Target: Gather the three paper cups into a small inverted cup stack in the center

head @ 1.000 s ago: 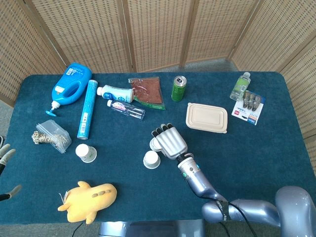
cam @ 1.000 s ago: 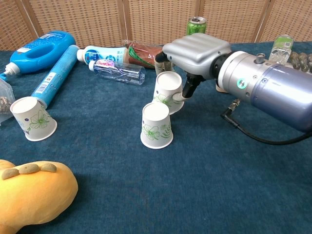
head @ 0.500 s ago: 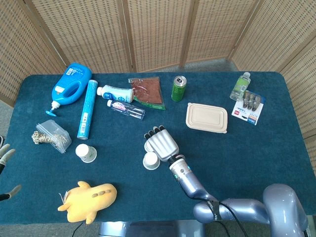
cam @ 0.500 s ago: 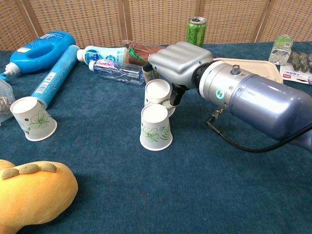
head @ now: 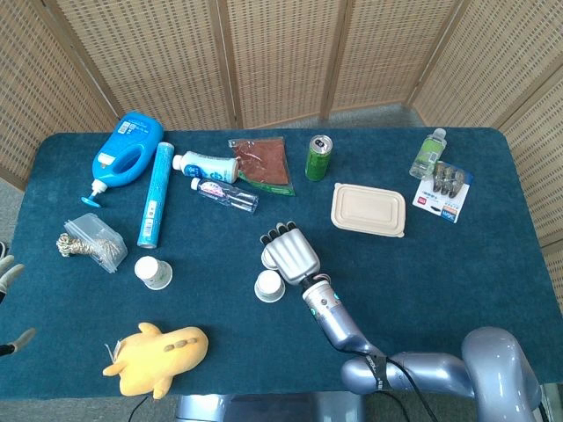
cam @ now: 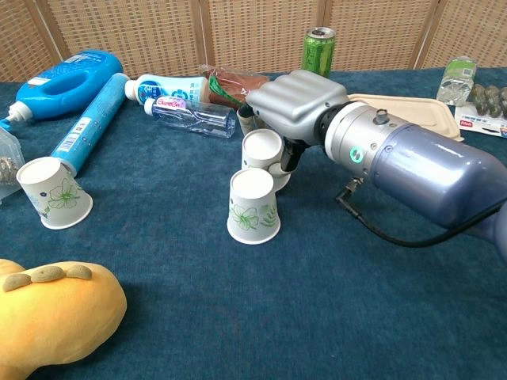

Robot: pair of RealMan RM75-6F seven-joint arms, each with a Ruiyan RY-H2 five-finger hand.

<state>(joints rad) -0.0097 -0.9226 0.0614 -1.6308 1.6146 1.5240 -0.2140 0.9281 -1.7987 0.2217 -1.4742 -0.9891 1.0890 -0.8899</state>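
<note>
Plush toy: yellow plush toy (cam: 51, 313) lies nearest me, at the left.
Front cup: inverted paper cup (cam: 253, 206) stands alone mid-table.
My right hand: right hand (cam: 295, 101) is wrapped around the second cup (cam: 262, 150), held inverted just behind the front one.
Third cup: left cup (cam: 51, 191) sits inverted, well apart.
My left hand: left hand (head: 7, 274) shows only fingertips; it is open and empty.
Behind: clear water bottle (cam: 194, 115), green can (cam: 318, 49).

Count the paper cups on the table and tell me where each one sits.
3. One cup stands upside down at the center, one cup sits just behind it under the right hand, one cup stands far left.
</note>
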